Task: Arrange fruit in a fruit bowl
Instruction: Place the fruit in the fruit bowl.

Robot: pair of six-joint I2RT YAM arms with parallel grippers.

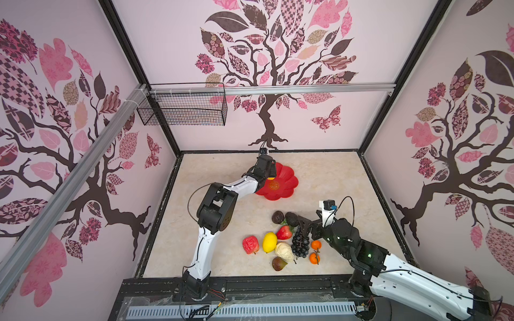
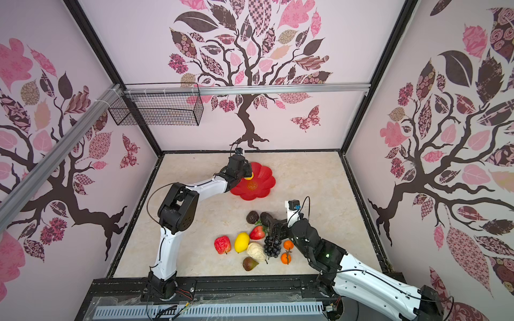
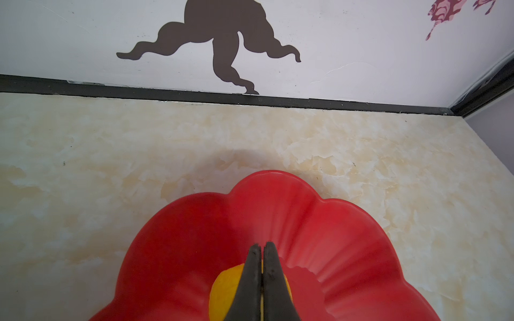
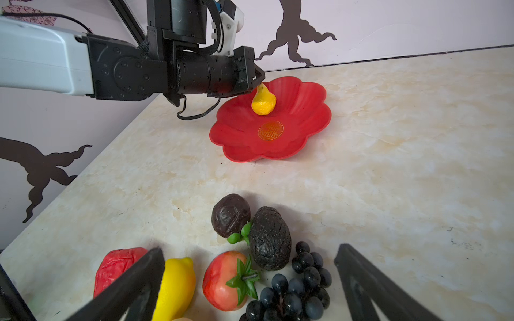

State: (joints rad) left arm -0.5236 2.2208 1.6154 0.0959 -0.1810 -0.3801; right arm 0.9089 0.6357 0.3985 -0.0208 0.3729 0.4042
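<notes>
Presently the left fingers (image 3: 251, 280) are pressed together on the narrow top of the yellow pear (image 4: 263, 102). The pear stands upright inside the fruit bowl (image 1: 288, 187), behind its gold mark (image 4: 270, 130), and the bowl sits toward the back of the counter (image 1: 222, 172). The right fingers (image 4: 130, 286) are spread wide and hold nothing, poised over the loose fruit nearer the front: strawberry (image 4: 225, 280), grape bunch (image 4: 294, 291), avocado (image 4: 269, 239), lemon (image 4: 175, 286) and red apple (image 4: 116, 266), with the two oranges (image 1: 316, 245) and the cream knobbly piece (image 1: 284, 251) just beside them.
</notes>
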